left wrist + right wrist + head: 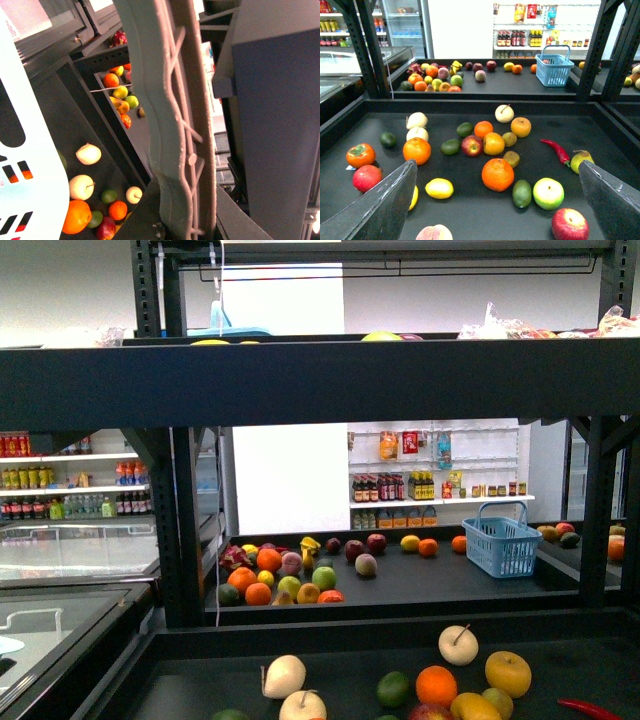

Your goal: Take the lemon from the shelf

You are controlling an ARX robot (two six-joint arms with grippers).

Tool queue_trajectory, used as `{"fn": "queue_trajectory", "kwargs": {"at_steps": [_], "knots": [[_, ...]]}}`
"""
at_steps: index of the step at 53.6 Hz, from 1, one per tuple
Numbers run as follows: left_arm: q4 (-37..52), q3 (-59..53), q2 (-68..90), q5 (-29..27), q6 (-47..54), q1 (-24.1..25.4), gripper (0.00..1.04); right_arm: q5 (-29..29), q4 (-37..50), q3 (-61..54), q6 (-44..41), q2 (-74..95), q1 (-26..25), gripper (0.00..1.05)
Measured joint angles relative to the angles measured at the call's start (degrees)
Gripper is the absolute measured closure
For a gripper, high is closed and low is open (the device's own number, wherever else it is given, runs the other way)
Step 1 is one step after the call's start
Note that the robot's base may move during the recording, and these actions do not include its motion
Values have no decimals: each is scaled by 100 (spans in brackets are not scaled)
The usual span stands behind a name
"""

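The right gripper (496, 164) hangs over the shelf (480, 106) with its jaws spread wide apart. The lemon (439, 188) lies on the dark tray between them, just beside one jaw and well apart from the other. An orange (497, 174) sits nearer the middle of the gap. How the left gripper's jaws stand, I cannot tell.

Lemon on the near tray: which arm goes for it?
Right, likely. Its wrist view has the lemon in plain sight on the shelf tray, close by the open right gripper. The left wrist view is mostly blocked at close range.
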Motion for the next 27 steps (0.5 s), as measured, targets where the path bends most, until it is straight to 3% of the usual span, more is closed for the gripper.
{"fn": "queue_trajectory", "kwargs": {"at_steps": [13,27], "knots": [[-275,-291,-807,391,487,-614,95,0,0,0,0,0,0,7],[-175,-839,-1283,710,688,-1589,95,0,0,0,0,0,0,7]]}}
